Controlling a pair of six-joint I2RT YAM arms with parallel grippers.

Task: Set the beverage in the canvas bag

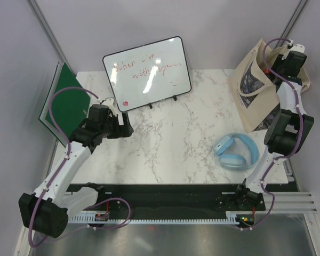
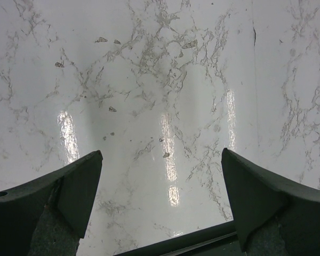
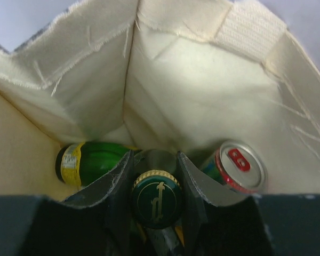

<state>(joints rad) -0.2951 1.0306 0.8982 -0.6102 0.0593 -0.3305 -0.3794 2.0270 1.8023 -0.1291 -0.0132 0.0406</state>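
Observation:
The cream canvas bag (image 1: 254,88) with a dark picture panel stands at the table's far right. My right gripper (image 1: 292,57) is over the bag's mouth. In the right wrist view my right gripper (image 3: 155,176) is inside the bag (image 3: 181,90), shut on the neck of a green bottle with a dark green and gold cap (image 3: 157,199). A second green bottle with a yellow label (image 3: 88,162) lies on the bag's floor at left. A silver-topped can with a red tab (image 3: 240,166) stands at right. My left gripper (image 1: 125,127) is open and empty over bare marble (image 2: 160,106).
A whiteboard with red writing (image 1: 147,72) stands at the back centre. A green board (image 1: 65,104) leans at the left edge. Light blue headphones (image 1: 237,151) lie on the table just in front of the bag.

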